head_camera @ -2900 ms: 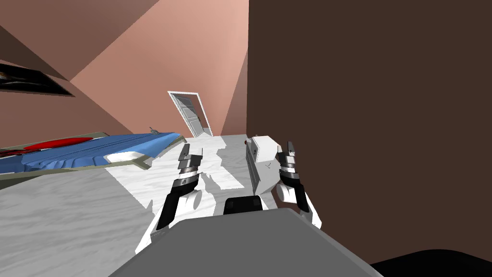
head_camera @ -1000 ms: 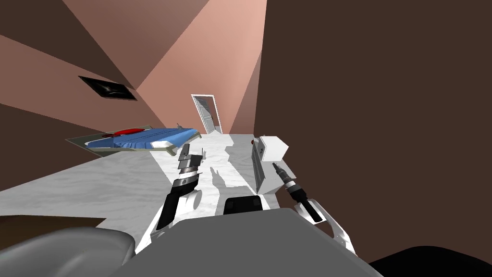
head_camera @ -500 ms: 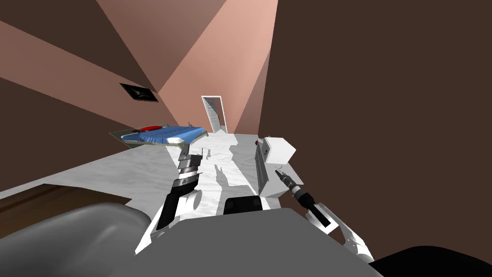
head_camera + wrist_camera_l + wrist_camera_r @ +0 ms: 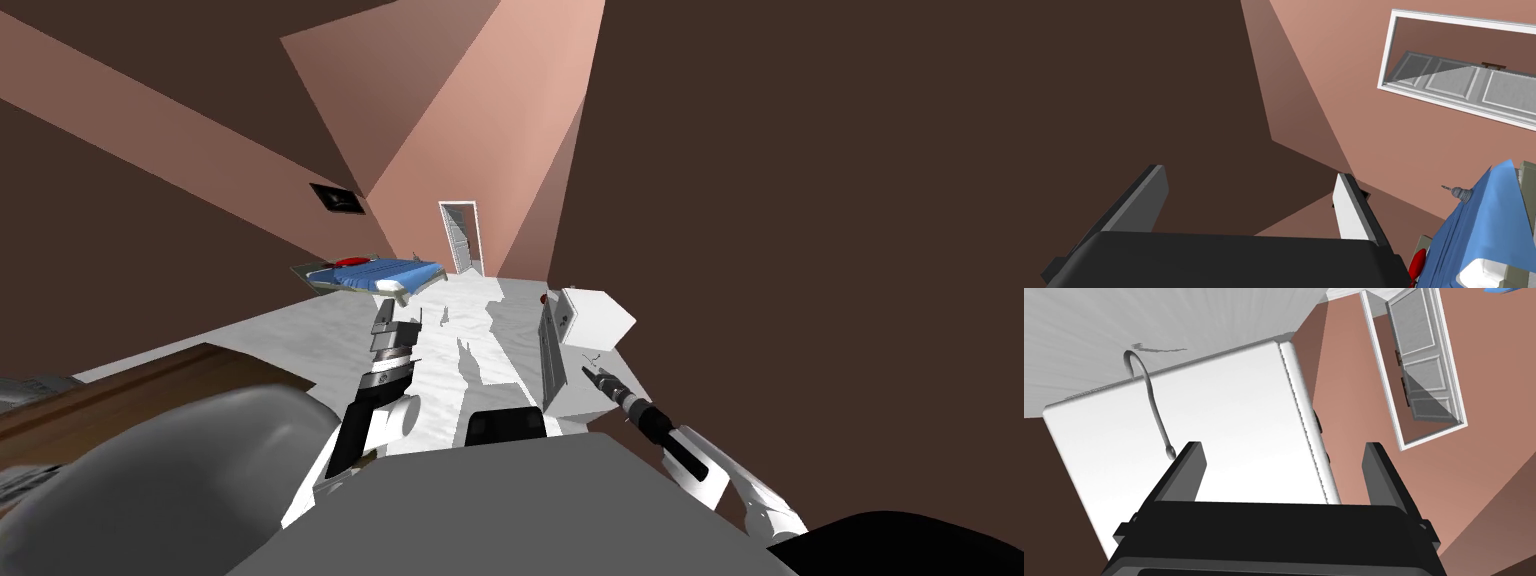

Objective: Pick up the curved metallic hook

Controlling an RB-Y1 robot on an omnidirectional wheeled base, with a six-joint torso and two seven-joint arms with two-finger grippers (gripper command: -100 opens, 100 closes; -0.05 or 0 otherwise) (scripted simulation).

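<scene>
Hook [image 4: 1155,410] lying on cabinet [image 4: 1239,418] top, near its edge, just beside 1 finger of right gripper [image 4: 1284,448], outside the gap. Held wide, low, probably for straddling thin shank. Left gripper [image 4: 1250,174] wide too, idle.

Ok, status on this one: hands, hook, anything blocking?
Right hand open over white cabinet; left hand open, idle. Hook on cabinet top beside one finger, not between. Nothing in the way.
</scene>
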